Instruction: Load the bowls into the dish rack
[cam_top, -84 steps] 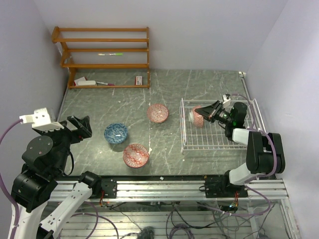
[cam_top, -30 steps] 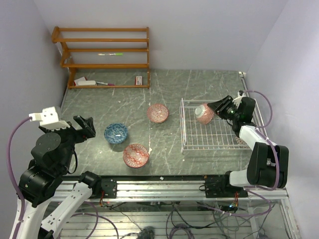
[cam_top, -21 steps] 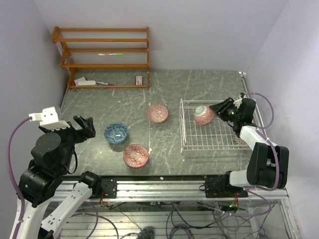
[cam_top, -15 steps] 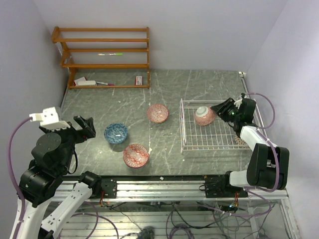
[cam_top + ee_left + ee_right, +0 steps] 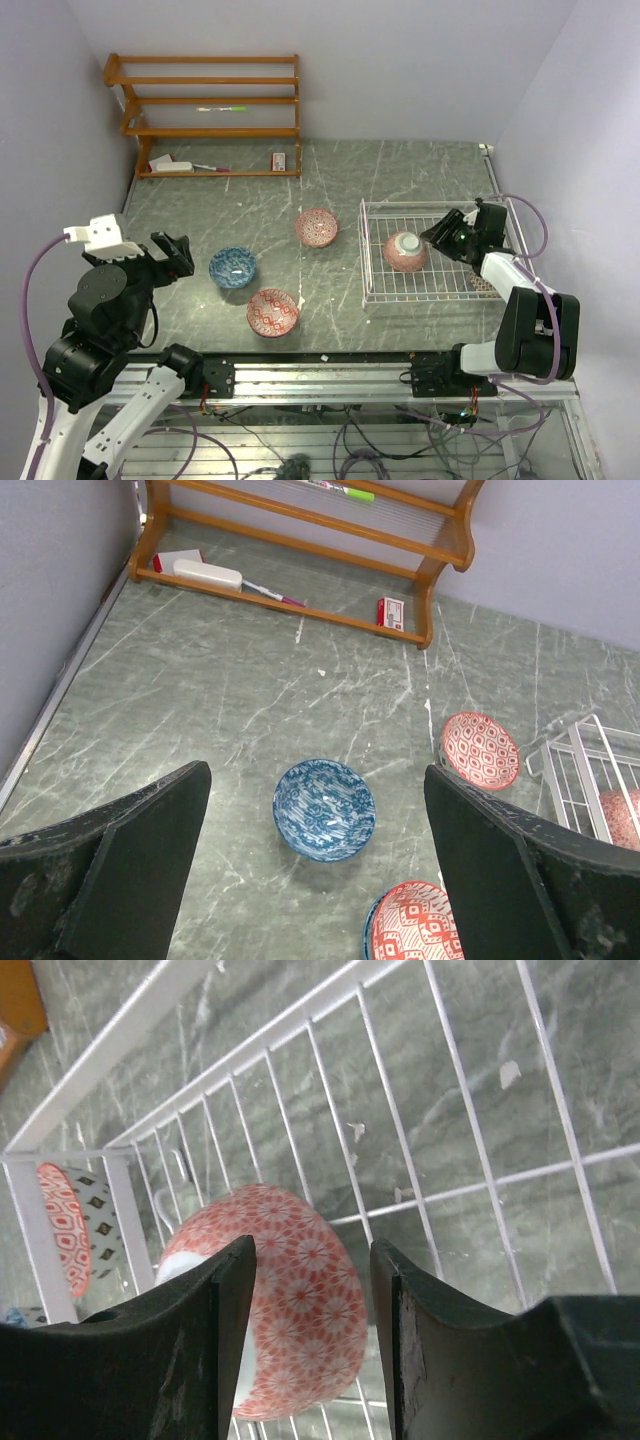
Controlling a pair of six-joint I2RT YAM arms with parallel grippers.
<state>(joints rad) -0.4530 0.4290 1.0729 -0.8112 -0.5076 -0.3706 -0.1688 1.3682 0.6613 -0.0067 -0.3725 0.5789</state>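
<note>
The dish rack [image 5: 440, 290] stands by the right edge of the desk [image 5: 400, 180], and one pink bowl [image 5: 405, 251] lies inside it, toward its left end. That bowl is tipped over with its pale foot showing, not sitting mouth up. The right pincer [image 5: 434, 236] hangs low in the rack just beside the bowl, jaws partly apart. It seems to have no grip on the bowl, though the wrist view is too close to rule out a finger brushing its side.

Three more bowls wait on the bare desk. The blue bowl [image 5: 324, 810] and a red bowl [image 5: 415, 922] sit near the front edge, just beside each other. Another red bowl [image 5: 479, 751] lies further back, near the rack's left wall. The left pincer [image 5: 175, 255] hovers by the left edge, jaws wide and empty.

The main risk is in drawing the right arm out. The fingers are down among thin wires, so a slanted lift could hook a bar and drag the rack, or clip the bowl's rim and set it rolling. A tipped bowl on bars is poorly seated and may rock. It also takes up floor room that later bowls will need. On the left, reaching for the blue bowl could knock its close red neighbour.
</note>
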